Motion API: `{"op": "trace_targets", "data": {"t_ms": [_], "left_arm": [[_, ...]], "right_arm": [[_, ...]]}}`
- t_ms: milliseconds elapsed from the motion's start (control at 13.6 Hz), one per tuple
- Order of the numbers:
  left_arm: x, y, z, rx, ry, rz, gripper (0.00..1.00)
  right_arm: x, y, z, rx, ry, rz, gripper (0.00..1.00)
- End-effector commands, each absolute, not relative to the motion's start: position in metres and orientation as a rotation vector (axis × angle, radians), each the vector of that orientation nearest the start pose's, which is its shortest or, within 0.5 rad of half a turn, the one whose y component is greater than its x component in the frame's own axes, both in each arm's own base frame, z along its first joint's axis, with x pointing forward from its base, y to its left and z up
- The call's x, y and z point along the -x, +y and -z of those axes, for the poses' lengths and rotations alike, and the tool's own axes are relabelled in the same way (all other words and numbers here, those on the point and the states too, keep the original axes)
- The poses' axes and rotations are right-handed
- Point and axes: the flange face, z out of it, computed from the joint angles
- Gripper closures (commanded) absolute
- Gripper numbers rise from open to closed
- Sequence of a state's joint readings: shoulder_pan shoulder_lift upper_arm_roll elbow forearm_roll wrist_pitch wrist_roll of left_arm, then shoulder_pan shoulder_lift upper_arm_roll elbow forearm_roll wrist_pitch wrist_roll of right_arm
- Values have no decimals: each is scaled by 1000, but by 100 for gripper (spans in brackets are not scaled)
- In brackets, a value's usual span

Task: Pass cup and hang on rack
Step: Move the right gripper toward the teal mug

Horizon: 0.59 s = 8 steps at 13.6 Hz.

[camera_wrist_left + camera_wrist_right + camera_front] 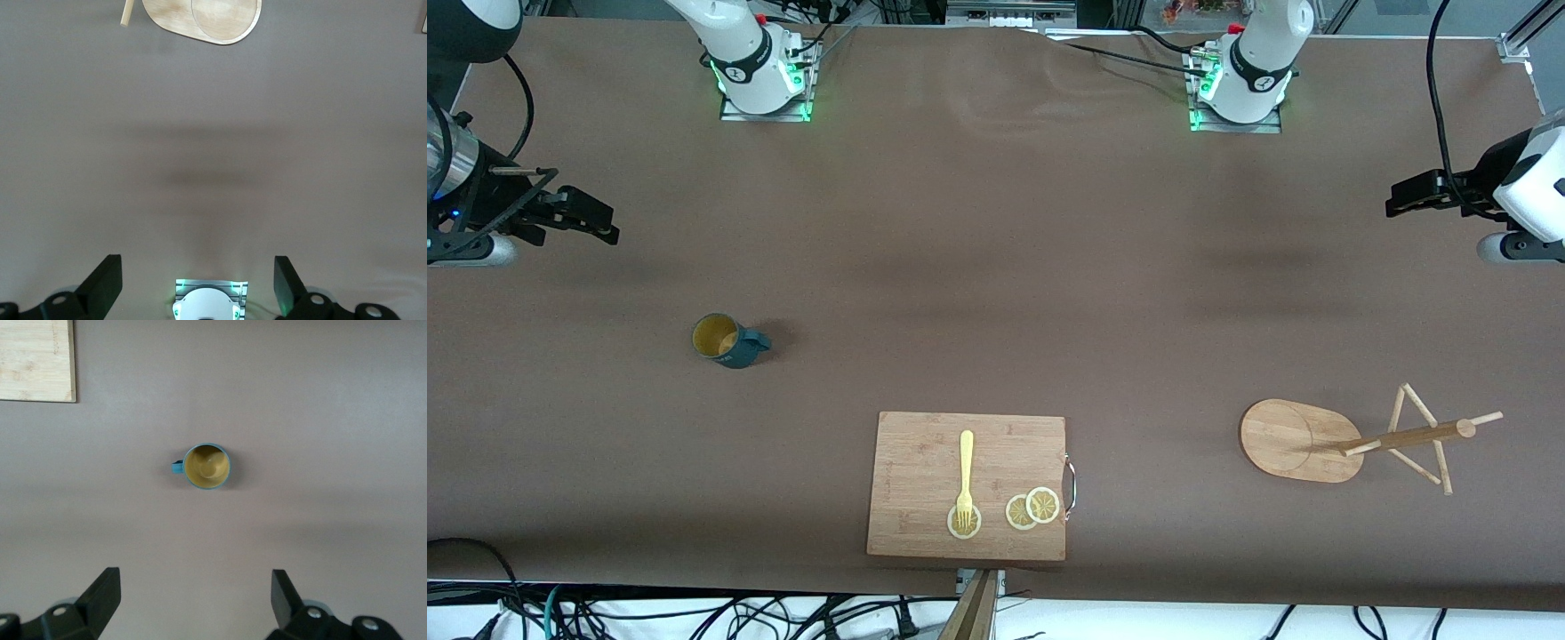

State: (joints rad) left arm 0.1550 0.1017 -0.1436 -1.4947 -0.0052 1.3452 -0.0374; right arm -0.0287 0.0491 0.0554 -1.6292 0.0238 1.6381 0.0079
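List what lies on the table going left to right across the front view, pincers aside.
cup → cutting board → fork → lemon slices → rack

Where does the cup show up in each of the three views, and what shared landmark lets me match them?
Front view: the cup stands upright on the table toward the right arm's end, handle pointing toward the cutting board's side.
Left wrist view: not in it; the rack base shows.
Right wrist view: near the middle, seen from above.
Shared landmark: the cutting board, whose corner shows in the right wrist view.
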Motion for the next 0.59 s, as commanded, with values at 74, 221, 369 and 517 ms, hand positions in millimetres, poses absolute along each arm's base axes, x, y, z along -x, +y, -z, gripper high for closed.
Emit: {"op": "trace_targets", "data": {"t_ms": [74, 221, 369, 517], "left_arm": [[-561, 10, -591, 3130, -75, -382, 0], [-561, 9, -591, 3130, -73, -382, 0], [-561, 8, -591, 3130, -70, -382, 0], [-561, 10, -591, 3130, -75, -382, 0]], "right_arm": [[-565, 17, -573, 3126, 33, -94, 0], [-565, 17, -572, 3126, 14, -92, 0], [-566, 17, -572, 3125, 9, -89, 0], [-574, 21, -563, 3129, -4, -120, 0]]}}
